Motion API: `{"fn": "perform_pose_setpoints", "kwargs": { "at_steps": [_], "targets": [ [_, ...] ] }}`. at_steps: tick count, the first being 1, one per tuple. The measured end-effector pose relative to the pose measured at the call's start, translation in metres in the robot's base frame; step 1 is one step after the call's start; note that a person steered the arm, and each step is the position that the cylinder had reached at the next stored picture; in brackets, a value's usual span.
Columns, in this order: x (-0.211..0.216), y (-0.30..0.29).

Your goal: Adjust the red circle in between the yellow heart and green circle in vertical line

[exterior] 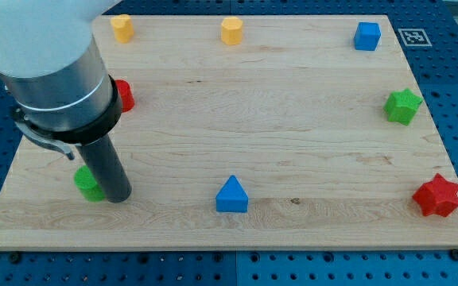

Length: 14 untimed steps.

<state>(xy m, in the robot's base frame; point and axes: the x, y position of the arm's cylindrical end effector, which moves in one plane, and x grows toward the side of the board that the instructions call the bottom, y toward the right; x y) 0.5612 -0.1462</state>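
Observation:
The red circle [124, 94] sits near the view's left edge of the wooden board, half hidden behind the arm's grey body. The yellow heart [122, 27] lies above it at the view's top left. The green circle [87, 183] lies below it at the view's lower left, partly hidden by the rod. My tip [118, 198] rests on the board just to the right of the green circle, touching or nearly touching it, well below the red circle.
A yellow hexagon [231, 30] sits at top centre and a blue cube [366, 36] at top right. A green star [402, 106] and a red star [436, 196] are at the right edge. A blue triangle [231, 195] is at bottom centre.

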Motion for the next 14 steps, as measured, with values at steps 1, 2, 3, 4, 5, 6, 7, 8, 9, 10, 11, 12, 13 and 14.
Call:
{"fn": "perform_pose_setpoints", "kwargs": {
  "at_steps": [1, 2, 3, 4, 5, 6, 7, 8, 9, 10, 11, 12, 13, 14],
  "targets": [
    [0.001, 0.000],
    [0.000, 0.000],
    [-0.042, -0.014],
    [-0.095, -0.005],
    [-0.140, -0.006],
    [-0.140, -0.029],
    [-0.134, -0.058],
    [-0.134, -0.108],
    [-0.162, -0.155],
    [-0.173, -0.159],
    [-0.232, -0.158],
    [-0.295, -0.152],
    [-0.307, -0.121],
    [-0.316, -0.061]
  ]
}}
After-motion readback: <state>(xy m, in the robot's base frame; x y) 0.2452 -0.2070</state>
